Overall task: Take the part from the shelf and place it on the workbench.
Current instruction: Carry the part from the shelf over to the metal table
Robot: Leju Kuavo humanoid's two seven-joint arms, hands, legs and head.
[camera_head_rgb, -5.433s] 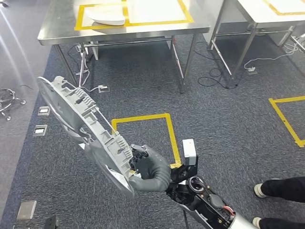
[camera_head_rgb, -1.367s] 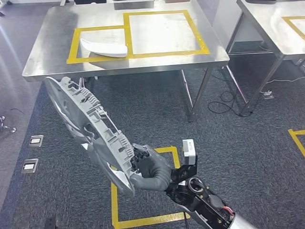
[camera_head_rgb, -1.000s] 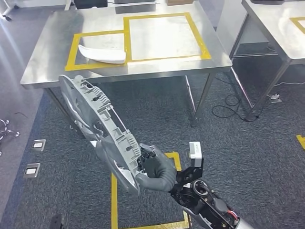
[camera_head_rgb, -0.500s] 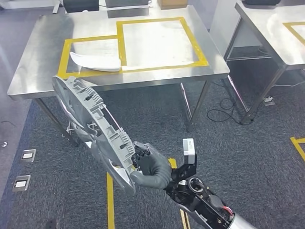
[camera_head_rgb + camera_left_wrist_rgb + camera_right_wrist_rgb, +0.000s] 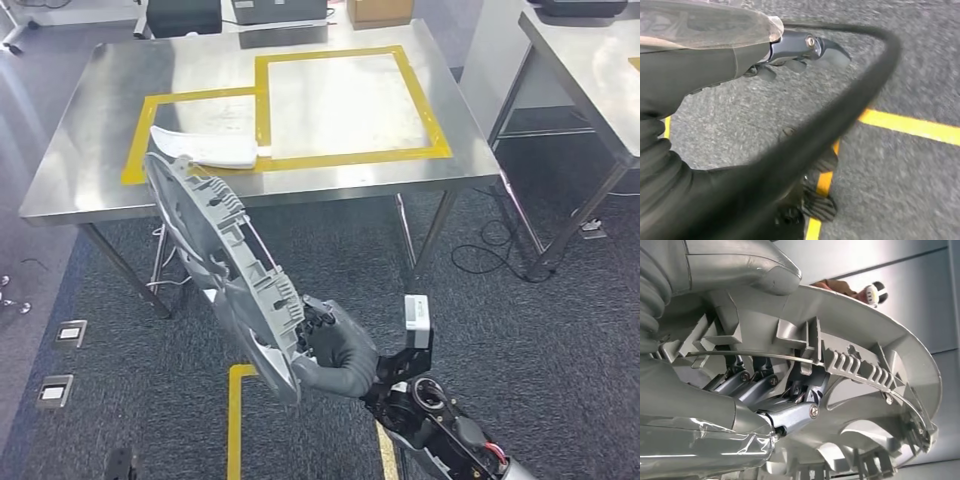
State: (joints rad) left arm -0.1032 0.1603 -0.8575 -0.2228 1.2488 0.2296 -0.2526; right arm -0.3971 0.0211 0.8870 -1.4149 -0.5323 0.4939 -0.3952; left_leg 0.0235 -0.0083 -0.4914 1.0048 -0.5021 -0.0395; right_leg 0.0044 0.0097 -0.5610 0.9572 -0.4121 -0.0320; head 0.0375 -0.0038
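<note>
A long grey ribbed plastic part (image 5: 219,250) is held up in the air by my right hand (image 5: 336,350), which grips its near end. The part's far tip reaches the front edge of the steel workbench (image 5: 90,170), beside a white curved piece (image 5: 204,148) lying in the left yellow-taped box. In the right wrist view my fingers (image 5: 791,417) wrap into the part's (image 5: 866,340) ribbed inner side. My left hand (image 5: 753,50) hangs over the grey carpet with its fingers apart and nothing in them.
A larger yellow-taped box (image 5: 347,100) on the bench is bare. A black case (image 5: 183,15) and a cardboard box (image 5: 375,10) stand at its far edge. A second steel table (image 5: 596,70) stands at the right. Cables (image 5: 490,250) and yellow floor tape (image 5: 234,420) lie on the carpet.
The whole view has shifted: I have moved closer to the workbench, which now stands nearer and larger. My right hand still holds the part, whose far tip now overlaps the bench's front edge.
</note>
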